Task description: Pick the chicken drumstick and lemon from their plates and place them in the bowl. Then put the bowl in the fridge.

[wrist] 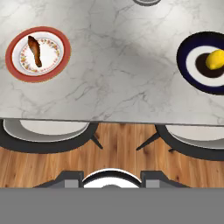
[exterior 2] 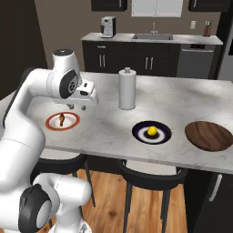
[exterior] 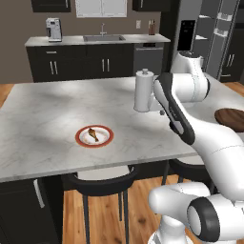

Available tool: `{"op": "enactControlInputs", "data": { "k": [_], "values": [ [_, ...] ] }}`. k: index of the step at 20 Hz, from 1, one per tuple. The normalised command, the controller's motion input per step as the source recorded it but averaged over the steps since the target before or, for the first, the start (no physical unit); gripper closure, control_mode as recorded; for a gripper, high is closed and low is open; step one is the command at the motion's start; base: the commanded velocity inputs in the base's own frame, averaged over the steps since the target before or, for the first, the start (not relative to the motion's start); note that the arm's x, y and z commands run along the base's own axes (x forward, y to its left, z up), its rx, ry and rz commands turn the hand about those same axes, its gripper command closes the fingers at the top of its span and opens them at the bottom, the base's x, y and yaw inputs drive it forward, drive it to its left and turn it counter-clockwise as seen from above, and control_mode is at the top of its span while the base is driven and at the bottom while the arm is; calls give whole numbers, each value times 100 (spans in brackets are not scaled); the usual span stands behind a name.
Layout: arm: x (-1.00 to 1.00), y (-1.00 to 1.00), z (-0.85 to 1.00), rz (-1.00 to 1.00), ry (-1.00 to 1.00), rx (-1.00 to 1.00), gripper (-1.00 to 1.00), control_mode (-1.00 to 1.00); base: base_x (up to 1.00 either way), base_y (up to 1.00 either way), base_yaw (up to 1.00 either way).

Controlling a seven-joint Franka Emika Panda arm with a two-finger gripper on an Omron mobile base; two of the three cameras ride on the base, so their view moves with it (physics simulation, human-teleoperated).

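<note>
The chicken drumstick (wrist: 35, 50) lies on the orange-red-rimmed plate (wrist: 17, 70), at the upper left of the hand view and also on the near counter (exterior: 94, 134) (exterior 2: 61, 119). On the navy-rimmed plate (exterior 2: 136, 132) (wrist: 186, 65) rests the yellow lemon (exterior 2: 152, 131) (wrist: 215, 59). At the counter's right end sits the dark wooden bowl (exterior 2: 209, 135) (exterior: 231, 117). My gripper (exterior 2: 77, 108) hangs open and empty, well above the counter's front edge, nearer the orange-red plate than the navy one. The grey fridge (exterior: 200, 28) stands at the back right with its door open.
An upright paper towel roll (exterior 2: 127, 88) (exterior: 142, 90) stands mid-counter behind the plates. Black stools (exterior: 102, 178) (exterior 2: 150, 170) are tucked under the counter's near edge. A back counter holds a sink (exterior: 103, 37) and a coffee machine (exterior: 53, 29).
</note>
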Motion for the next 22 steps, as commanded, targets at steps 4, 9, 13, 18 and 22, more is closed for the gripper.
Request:
{"op": "enactControlInputs", "data": {
  "k": [4,9,13,18,22],
  "values": [
    [3,-3,0,0,0,0,-100,-100,0,0,0],
    [0,-31,-9,0,-1,0,-100,-100,0,0,0],
    [-3,-49,-13,0,0,4,-100,-100,0,0,0],
    [-9,-48,-10,-11,0,9,-100,-100,0,0,0],
    [9,-48,-17,-24,0,2,-100,-100,0,0,0]
  ]
}}
